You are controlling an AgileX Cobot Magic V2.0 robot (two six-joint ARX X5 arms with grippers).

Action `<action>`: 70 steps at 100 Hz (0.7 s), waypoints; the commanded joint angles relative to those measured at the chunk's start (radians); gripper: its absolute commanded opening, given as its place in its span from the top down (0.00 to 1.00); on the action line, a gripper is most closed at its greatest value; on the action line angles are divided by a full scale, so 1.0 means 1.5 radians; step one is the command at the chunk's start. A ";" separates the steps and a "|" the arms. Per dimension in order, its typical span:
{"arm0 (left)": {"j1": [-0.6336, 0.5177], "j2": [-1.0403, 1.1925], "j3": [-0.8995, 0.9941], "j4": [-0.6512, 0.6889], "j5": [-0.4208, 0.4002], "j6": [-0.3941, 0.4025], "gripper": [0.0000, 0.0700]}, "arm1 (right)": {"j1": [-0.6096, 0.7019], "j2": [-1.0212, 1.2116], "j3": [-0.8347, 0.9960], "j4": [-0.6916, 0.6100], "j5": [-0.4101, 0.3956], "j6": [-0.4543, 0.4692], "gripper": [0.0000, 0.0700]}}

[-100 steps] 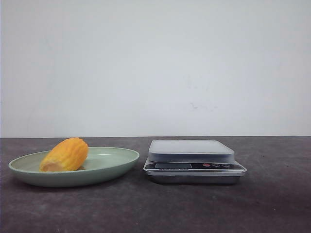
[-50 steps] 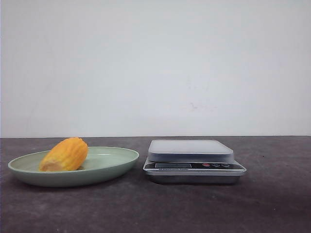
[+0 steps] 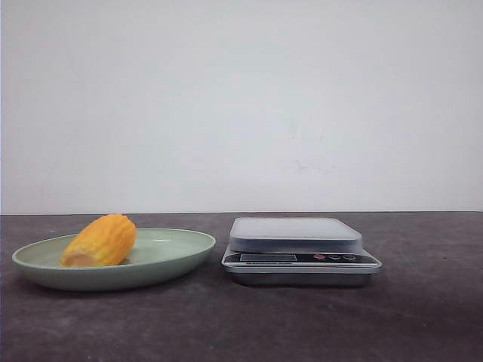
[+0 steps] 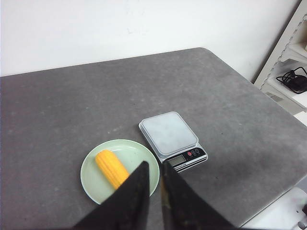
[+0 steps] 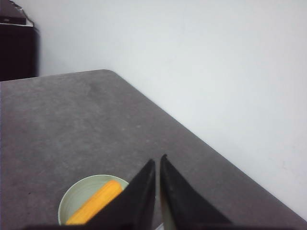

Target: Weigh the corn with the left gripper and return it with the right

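The yellow-orange corn (image 3: pixel 100 240) lies on its side in a pale green plate (image 3: pixel 173 260) at the left of the table. It also shows in the left wrist view (image 4: pixel 111 168) and the right wrist view (image 5: pixel 95 201). A digital kitchen scale (image 3: pixel 296 234) stands to the right of the plate, its platform bare; it shows in the left wrist view too (image 4: pixel 168 133). My left gripper (image 4: pixel 154 166) hangs high above the plate's near edge, shut and empty. My right gripper (image 5: pixel 158 160) is high above the table, shut and empty. Neither gripper shows in the front view.
The dark grey table (image 4: pixel 72 105) has a rounded far corner and a white wall behind it. A white shelf unit (image 4: pixel 290 57) with a black cable stands beyond the table's right side. A dark cabinet (image 5: pixel 17 45) stands off the far left corner.
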 commanded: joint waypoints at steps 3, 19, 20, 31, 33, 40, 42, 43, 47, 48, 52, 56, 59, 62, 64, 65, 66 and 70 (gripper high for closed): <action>-0.006 0.005 0.012 -0.029 -0.003 -0.002 1.00 | -0.026 -0.002 0.011 -0.040 0.001 0.018 0.99; -0.006 0.005 0.012 -0.029 -0.003 -0.002 1.00 | -0.151 -0.003 0.002 -0.100 -0.105 0.017 0.99; -0.006 0.005 0.012 -0.029 -0.003 -0.002 1.00 | -0.161 -0.003 0.000 -0.100 -0.113 0.017 0.99; -0.006 0.005 0.012 -0.029 -0.003 -0.002 1.00 | -0.269 -0.025 -0.047 -0.049 -0.282 -0.001 0.99; -0.006 0.005 0.012 -0.029 -0.003 -0.002 1.00 | -0.288 -0.031 -0.063 -0.030 -0.321 -0.014 0.99; -0.006 0.005 0.012 -0.029 -0.003 -0.002 1.00 | -0.345 -0.059 -0.138 0.066 -0.432 -0.051 0.99; -0.006 0.005 0.012 -0.029 -0.003 -0.002 1.00 | -0.359 -0.070 -0.164 0.100 -0.455 -0.055 0.99; -0.006 0.005 0.012 -0.029 -0.003 -0.002 1.00 | -0.366 -0.076 -0.178 0.117 -0.465 -0.056 0.99; -0.006 0.005 0.012 -0.029 -0.003 -0.002 1.00 | -0.391 -0.101 -0.235 0.189 -0.497 -0.054 0.99; -0.006 0.005 0.012 -0.029 -0.003 -0.002 1.00 | -0.396 -0.108 -0.250 0.207 -0.503 -0.053 0.99; -0.006 0.005 0.012 -0.029 -0.003 -0.002 1.00 | -0.417 -0.137 -0.310 0.276 -0.520 -0.039 0.99; -0.006 0.005 0.012 -0.029 -0.003 -0.002 1.00 | -0.437 -0.169 -0.368 0.335 -0.527 -0.014 0.99; -0.006 0.005 0.012 -0.029 -0.003 -0.002 1.00 | -0.453 -0.195 -0.410 0.368 -0.530 0.006 0.99; -0.006 0.005 0.012 -0.029 -0.003 -0.002 1.00 | -0.470 -0.223 -0.450 0.393 -0.530 0.026 0.99; -0.006 0.005 0.012 -0.029 -0.003 -0.002 1.00 | -0.483 -0.242 -0.475 0.403 -0.530 0.038 0.99; -0.006 0.005 0.012 -0.029 -0.003 -0.002 1.00 | -0.490 -0.252 -0.487 0.406 -0.530 0.042 0.99; -0.006 0.005 0.012 -0.029 -0.003 -0.002 1.00 | -0.498 -0.261 -0.499 0.408 -0.530 0.046 0.99; -0.006 0.005 0.012 -0.029 -0.003 -0.002 1.00 | -0.531 -0.303 -0.543 0.408 -0.530 0.052 0.99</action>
